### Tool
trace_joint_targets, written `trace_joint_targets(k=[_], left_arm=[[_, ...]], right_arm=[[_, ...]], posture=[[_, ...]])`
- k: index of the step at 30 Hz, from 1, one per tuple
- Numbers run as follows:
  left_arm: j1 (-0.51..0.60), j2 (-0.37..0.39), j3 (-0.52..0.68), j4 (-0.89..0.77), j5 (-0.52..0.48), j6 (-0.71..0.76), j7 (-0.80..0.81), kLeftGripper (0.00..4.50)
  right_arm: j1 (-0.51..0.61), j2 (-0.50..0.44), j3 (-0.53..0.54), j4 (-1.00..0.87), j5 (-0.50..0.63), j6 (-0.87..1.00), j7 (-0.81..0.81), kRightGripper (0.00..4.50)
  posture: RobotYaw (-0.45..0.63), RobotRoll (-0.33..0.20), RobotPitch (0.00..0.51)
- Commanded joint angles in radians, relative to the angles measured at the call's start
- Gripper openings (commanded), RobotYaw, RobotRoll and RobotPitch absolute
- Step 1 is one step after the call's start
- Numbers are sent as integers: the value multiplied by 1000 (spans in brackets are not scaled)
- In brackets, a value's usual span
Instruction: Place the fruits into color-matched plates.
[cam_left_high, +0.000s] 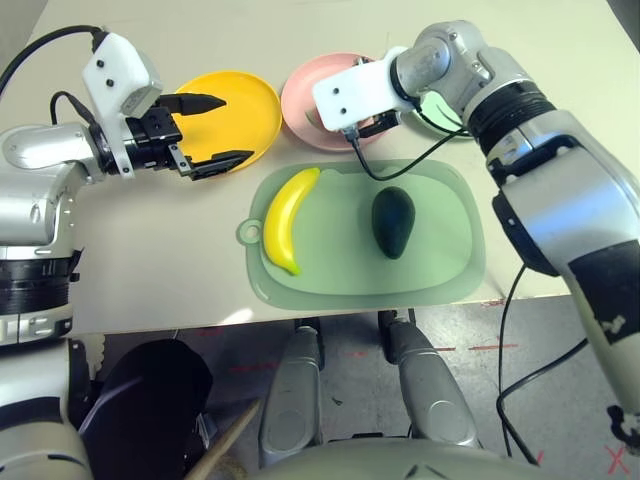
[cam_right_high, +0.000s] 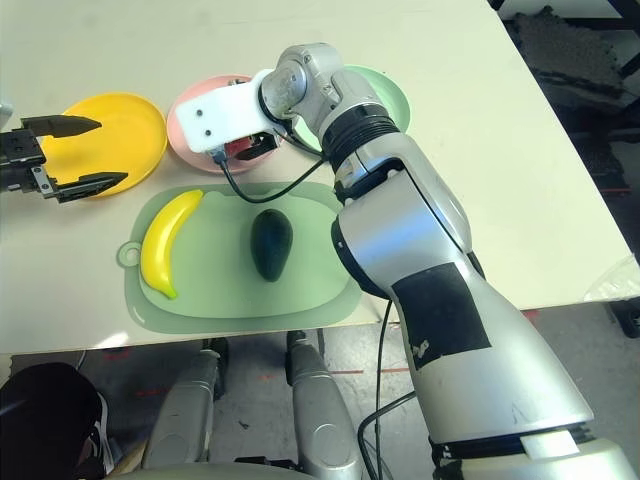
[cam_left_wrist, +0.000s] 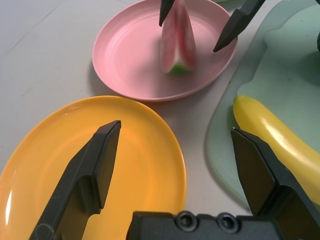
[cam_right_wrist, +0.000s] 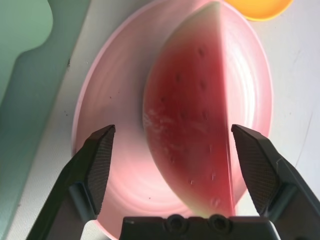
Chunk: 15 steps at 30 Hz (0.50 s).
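Our right gripper (cam_right_wrist: 172, 165) stands apart over the watermelon wedge (cam_right_wrist: 192, 125), which sits in the pink plate (cam_left_wrist: 130, 55) matching its colour, while our left gripper (cam_left_high: 210, 130) waits apart over the yellow plate (cam_left_high: 245, 105).

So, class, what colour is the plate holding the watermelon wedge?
Pink plate; the watermelon wedge shows best in the left wrist view.

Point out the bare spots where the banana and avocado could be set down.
The yellow plate is bare, under the open left gripper. The mint green plate is mostly hidden behind the right arm. The pink plate is crowded: the watermelon wedge sits between the open right gripper's fingers. Banana and avocado share the mat.
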Motion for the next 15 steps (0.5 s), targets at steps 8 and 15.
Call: trace_joint_targets(k=[8, 15], left_arm=[[41, 7, 10, -3, -98, 0, -170, 4500], [72, -9, 38, -50, -248, 21, -309, 4500]], right_arm=[[-104, -81, 21, -26, -42, -187, 71, 4451], [-108, -169, 21, -126, 101, -598, 445, 4451]], posture=[[-36, 0, 368], [-86, 0, 382]])
